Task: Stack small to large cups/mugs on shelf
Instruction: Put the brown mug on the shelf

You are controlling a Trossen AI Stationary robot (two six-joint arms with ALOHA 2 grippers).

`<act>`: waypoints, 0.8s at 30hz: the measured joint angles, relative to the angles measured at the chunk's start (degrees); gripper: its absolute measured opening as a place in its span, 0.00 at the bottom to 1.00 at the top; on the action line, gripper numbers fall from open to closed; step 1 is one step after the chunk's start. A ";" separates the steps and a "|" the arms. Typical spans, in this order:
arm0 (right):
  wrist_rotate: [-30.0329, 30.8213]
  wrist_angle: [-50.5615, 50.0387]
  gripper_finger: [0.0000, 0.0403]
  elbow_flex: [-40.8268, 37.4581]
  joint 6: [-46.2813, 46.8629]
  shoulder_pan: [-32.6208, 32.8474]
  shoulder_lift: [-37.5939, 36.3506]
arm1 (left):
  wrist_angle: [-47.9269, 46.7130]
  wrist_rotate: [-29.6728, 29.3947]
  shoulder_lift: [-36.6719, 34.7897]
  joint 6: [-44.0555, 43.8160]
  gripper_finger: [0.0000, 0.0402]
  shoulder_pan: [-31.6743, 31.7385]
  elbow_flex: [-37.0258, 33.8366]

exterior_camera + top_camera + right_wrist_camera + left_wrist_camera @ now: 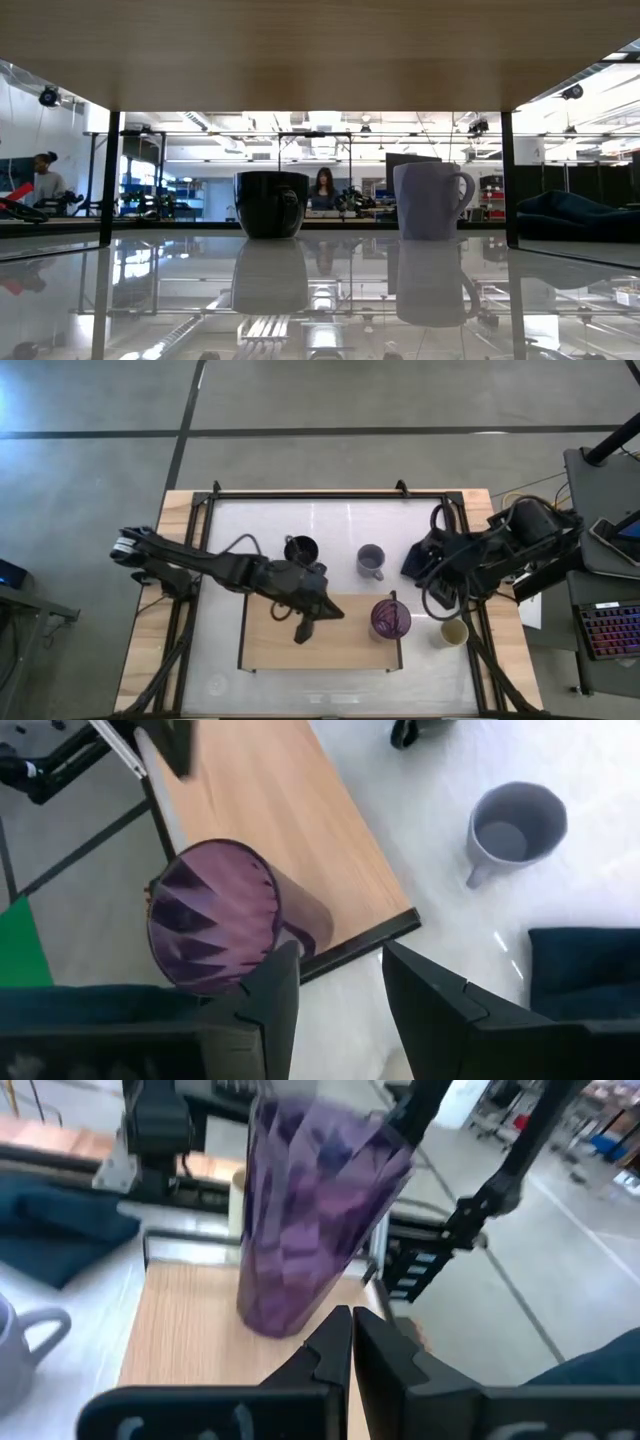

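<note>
The translucent purple cup stands upright on the right end of the light-wood shelf. The black mug and the grey-lavender mug stand on the white table beyond the shelf. On the table right of the shelf is the cream cup. My left gripper is shut over the middle of the shelf, left of the purple cup and pointing at it. My right gripper is open, above the table just right of the purple cup.
A dark blue cloth lies on the table by the right arm. The table's black frame runs along its edges. In the low view the shelf's board spans overhead on thin black brackets. People sit in the room behind.
</note>
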 joint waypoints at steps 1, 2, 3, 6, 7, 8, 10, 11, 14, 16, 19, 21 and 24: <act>-0.03 -0.04 0.35 -0.46 0.47 0.00 -0.30 | 0.02 0.00 -0.93 -0.13 0.00 0.00 -0.02; -0.26 0.00 0.34 -1.01 0.75 0.00 -0.72 | 0.13 0.00 -1.81 -0.13 0.00 0.00 -0.02; -1.15 0.02 0.34 -1.68 0.77 0.00 -1.14 | 0.24 0.00 -2.54 -0.13 0.00 0.00 -0.02; -4.50 0.02 0.33 -4.02 1.51 0.03 -1.97 | 0.18 0.24 -4.61 -0.15 0.00 0.00 -0.27; -5.81 0.01 0.32 -4.99 1.98 0.26 -2.23 | 0.16 0.65 -5.34 -0.17 0.00 0.00 -0.60; -7.36 0.03 0.32 -6.03 2.51 0.64 -2.66 | 0.16 0.90 -6.14 -0.15 0.00 -0.02 -1.14; -9.67 0.03 0.31 -8.39 4.72 1.60 -3.97 | 0.25 1.56 -7.71 -0.23 0.00 -0.13 -2.68; -10.19 0.01 0.30 -9.61 6.17 2.26 -4.83 | 0.20 1.65 -8.54 -0.32 0.00 -0.28 -3.71; -10.56 -0.04 0.29 -14.02 11.93 5.10 -7.70 | 0.72 1.79 -10.61 -1.68 0.00 -0.40 -6.91; -10.55 -0.04 0.28 -17.36 16.43 7.49 -9.49 | 2.41 1.72 -11.73 -2.09 0.00 -0.42 -9.43; -10.51 -0.06 0.28 -22.54 24.02 11.46 -12.43 | 6.04 0.49 -13.06 -2.73 0.00 -0.38 -12.85; -10.53 -0.07 0.28 -25.90 28.62 14.25 -14.14 | 7.55 0.28 -13.92 -3.10 0.00 -0.37 -14.69; -11.65 -0.07 0.28 -30.66 34.96 17.82 -16.14 | 10.84 0.20 -14.61 -3.12 0.00 -0.25 -17.26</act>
